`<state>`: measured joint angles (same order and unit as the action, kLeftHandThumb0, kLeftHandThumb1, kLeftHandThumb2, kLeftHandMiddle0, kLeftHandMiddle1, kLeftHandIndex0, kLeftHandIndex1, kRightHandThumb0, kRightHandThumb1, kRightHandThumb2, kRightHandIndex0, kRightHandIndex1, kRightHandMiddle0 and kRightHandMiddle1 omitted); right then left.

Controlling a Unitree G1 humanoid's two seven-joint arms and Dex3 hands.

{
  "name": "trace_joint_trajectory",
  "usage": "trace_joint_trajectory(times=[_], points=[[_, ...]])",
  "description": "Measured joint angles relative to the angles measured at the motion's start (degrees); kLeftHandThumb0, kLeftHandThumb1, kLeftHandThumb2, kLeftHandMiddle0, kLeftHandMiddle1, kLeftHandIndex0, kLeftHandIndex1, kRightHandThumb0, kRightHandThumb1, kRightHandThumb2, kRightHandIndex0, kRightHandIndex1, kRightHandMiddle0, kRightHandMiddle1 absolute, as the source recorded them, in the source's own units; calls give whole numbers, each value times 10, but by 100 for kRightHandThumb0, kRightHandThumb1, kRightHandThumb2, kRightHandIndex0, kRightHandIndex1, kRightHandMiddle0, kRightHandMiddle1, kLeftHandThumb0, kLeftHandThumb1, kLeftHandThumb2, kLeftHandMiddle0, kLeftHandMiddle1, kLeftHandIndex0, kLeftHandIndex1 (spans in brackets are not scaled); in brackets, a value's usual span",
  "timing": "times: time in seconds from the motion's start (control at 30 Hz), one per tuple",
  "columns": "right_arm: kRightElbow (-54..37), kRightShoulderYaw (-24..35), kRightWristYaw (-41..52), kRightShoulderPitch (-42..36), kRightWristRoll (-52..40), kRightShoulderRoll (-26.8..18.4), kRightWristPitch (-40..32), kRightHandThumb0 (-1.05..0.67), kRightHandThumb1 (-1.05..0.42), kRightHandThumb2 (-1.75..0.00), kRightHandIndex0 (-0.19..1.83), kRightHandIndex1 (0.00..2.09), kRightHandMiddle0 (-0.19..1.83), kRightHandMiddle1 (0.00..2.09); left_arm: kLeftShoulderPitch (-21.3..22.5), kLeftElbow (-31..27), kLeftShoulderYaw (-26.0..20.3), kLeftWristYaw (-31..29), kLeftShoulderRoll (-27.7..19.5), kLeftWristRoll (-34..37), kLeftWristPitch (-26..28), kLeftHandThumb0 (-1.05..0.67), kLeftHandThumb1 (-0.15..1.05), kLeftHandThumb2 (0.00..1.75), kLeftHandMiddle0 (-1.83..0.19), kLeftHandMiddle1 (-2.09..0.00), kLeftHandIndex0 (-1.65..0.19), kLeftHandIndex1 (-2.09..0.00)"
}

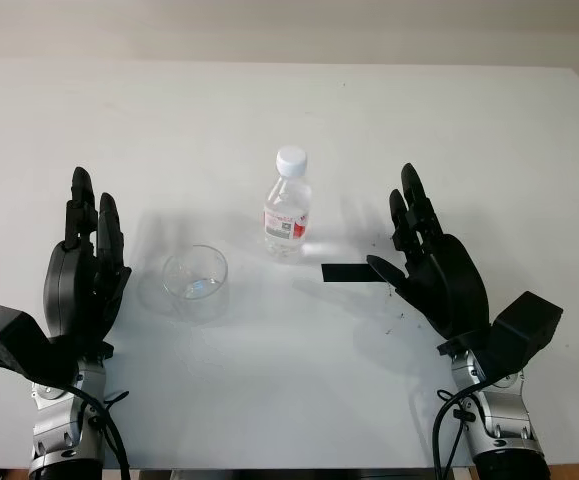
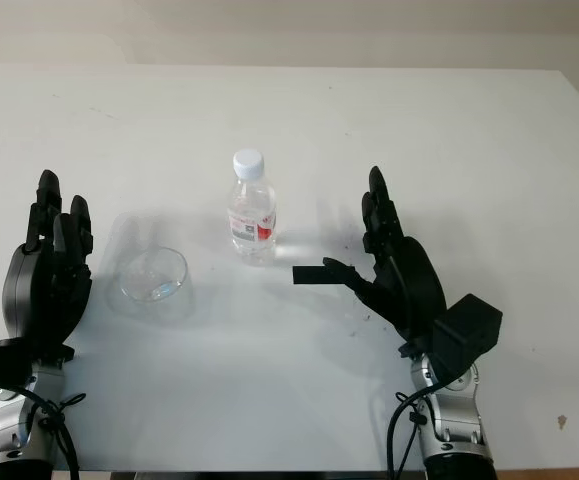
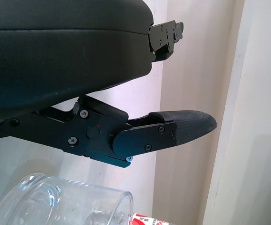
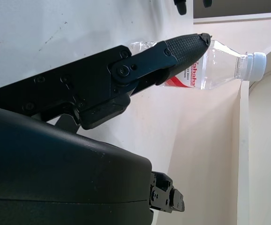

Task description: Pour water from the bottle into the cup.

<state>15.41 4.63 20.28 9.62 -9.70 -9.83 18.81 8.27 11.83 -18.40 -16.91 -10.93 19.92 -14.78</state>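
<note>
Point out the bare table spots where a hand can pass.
Bare: the far table beyond the bottle, and the near strip between the open left hand and open right hand. Crowded: cup beside the left hand.

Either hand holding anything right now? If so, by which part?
Nothing is held. Left hand is open beside the cup; right hand is open beside the bottle, apart from it. Bottle stands upright, cap on.

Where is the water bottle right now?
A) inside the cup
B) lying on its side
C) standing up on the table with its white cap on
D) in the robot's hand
C: the bottle stands upright on the table with its white cap on, beside the cup; the left hand and right hand are both open and hold nothing.
</note>
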Motion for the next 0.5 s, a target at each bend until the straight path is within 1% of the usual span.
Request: trace_joint_trajectory(times=[0.23, 0.4, 0.5], points=[[16, -2, 7, 6, 5, 1, 9, -85, -99, -6, -19, 0, -19, 0, 0, 0, 0, 2, 0, 0, -1, -74, 105, 56, 19, -1, 19, -1], [41, -14, 16, 33, 16, 1, 13, -88, -99, -5, -19, 0, -19, 0, 2, 4, 0, 4, -1, -3, -2, -74, 105, 56, 19, 0, 19, -2], [64, -27, 12, 63, 31, 7, 16, -89, -96, -4, -19, 0, -19, 0, 6, 9, 0, 4, -2, -3, -4, -74, 105, 56, 19, 0, 19, -1]])
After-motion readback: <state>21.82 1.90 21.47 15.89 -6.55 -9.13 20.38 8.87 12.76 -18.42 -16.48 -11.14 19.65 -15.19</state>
